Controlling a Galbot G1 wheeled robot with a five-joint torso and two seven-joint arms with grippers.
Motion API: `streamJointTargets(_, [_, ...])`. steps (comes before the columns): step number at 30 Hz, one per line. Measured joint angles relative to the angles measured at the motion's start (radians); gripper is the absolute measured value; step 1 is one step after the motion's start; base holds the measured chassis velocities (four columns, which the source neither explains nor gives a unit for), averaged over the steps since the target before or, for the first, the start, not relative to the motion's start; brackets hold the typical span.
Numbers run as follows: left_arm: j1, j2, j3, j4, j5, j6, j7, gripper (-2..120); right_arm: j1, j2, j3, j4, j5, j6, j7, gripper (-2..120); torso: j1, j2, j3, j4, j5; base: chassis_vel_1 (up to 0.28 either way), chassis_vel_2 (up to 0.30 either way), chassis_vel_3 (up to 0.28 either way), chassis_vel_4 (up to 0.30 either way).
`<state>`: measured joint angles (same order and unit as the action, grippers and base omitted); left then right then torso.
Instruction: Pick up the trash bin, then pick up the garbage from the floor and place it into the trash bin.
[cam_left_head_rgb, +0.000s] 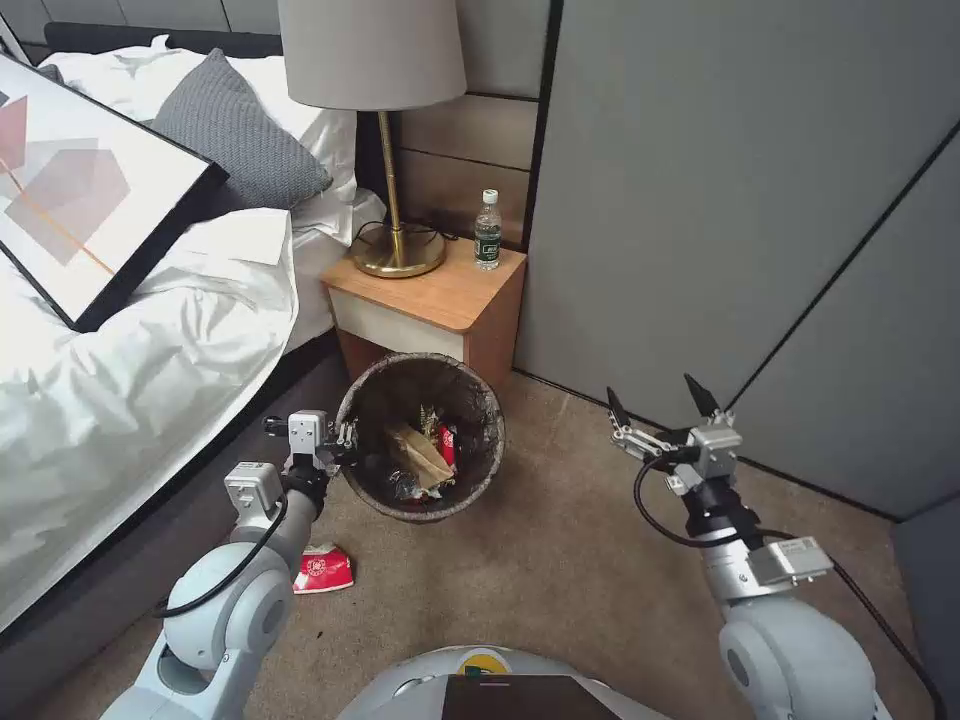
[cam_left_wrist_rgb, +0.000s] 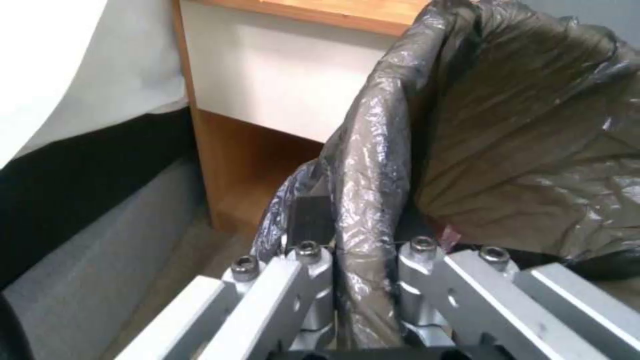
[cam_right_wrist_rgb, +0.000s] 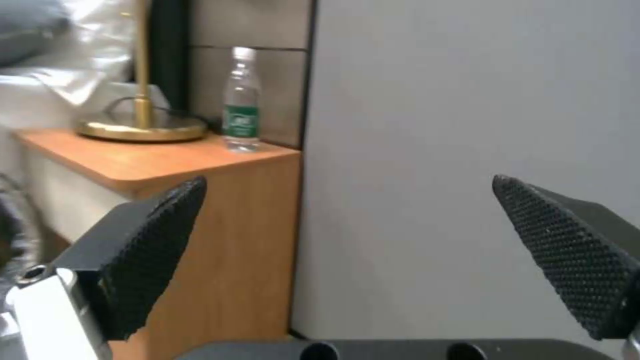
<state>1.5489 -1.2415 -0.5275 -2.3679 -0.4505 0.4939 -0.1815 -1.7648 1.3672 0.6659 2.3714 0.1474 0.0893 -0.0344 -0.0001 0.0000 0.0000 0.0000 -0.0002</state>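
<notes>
Closest to me is the left gripper (cam_left_wrist_rgb: 353, 280), its metal linkages pressed together with the bin (cam_left_head_rgb: 421, 436) liner's crinkled rim pinched between the fingers, one inside the wall and one outside; that grip on the edge is presumably what lets one arm carry the bin. The bin sits in front of the nightstand (cam_left_head_rgb: 432, 296), beside the bed (cam_left_head_rgb: 120, 400), its mouth facing up so things can be dropped in; whether it is lifted off the carpet (cam_left_head_rgb: 560, 560) or resting on it I cannot tell. Inside already lie a crumpled tan wrapper (cam_left_head_rgb: 418, 452) and a red packet (cam_left_head_rgb: 446, 444). A red and white packet (cam_left_head_rgb: 323, 568) lies on the carpet just behind the left arm, near the bed base, so I judge the job unfinished. Off to the other side, the right gripper (cam_left_head_rgb: 660, 402) hangs well apart from the bin near the grey wall panel (cam_left_head_rgb: 700, 200), its black fingers spread wide with nothing between them, free for picking. A bottle (cam_left_head_rgb: 487, 230) stands upright on the nightstand by the lamp (cam_left_head_rgb: 385, 150).
</notes>
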Motion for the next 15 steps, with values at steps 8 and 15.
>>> streamJointTargets(8, [-0.005,0.001,-0.005,0.008,0.01,-0.006,0.001,7,-0.025,0.084,-0.029,-0.003,-0.067,0.021,0.03,100,0.0,0.0,0.0,0.0,0.0,0.0,0.0,0.0,0.0])
streamJointTargets(15, [-0.005,0.0,-0.01,0.006,0.01,-0.006,0.002,7,-0.035,0.078,0.017,-0.005,-0.059,0.024,0.051,100,0.0,0.0,0.0,0.0,0.0001,0.0,0.0,0.0,0.0])
